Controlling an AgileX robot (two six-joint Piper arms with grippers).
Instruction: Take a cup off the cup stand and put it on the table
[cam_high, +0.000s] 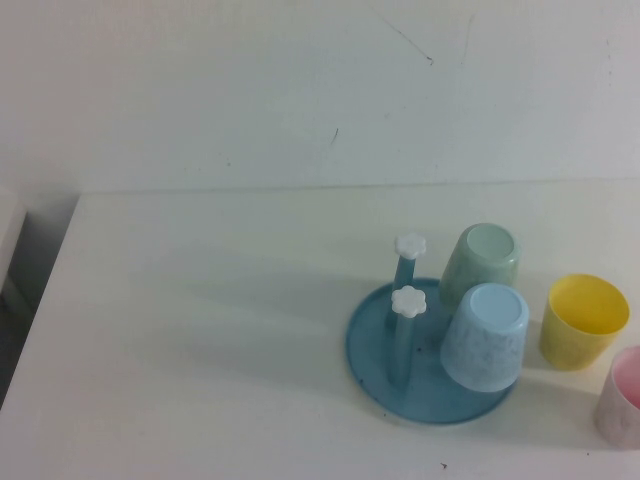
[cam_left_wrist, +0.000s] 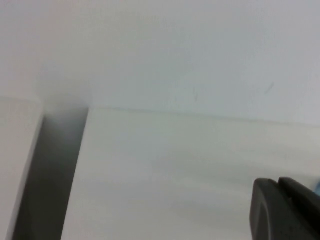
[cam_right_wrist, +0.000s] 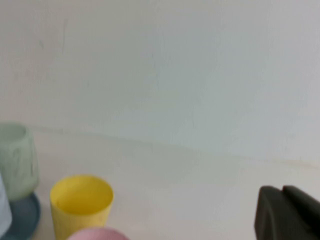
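Observation:
The light blue speckled cup (cam_high: 485, 336) sits upside down on a peg of the round teal cup stand (cam_high: 375, 352), on the stand's right side. Two bare pegs with white flower caps (cam_high: 408, 300) stand on its left half. The white table (cam_high: 200, 320) carries the stand. Neither arm shows in the high view. My left gripper (cam_left_wrist: 279, 186) hangs over bare table near its left edge, its fingers together and empty. My right gripper (cam_right_wrist: 282, 192) is to the right of the cups, its fingers together and empty. The stand's edge (cam_right_wrist: 22, 217) shows in the right wrist view.
A pale green cup (cam_high: 480, 262) sits inverted on the stand's far peg. A yellow cup (cam_high: 583, 320) and a pink cup (cam_high: 625, 395) stand upright on the table right of the stand. A dark gap (cam_high: 35, 270) runs along the table's left edge.

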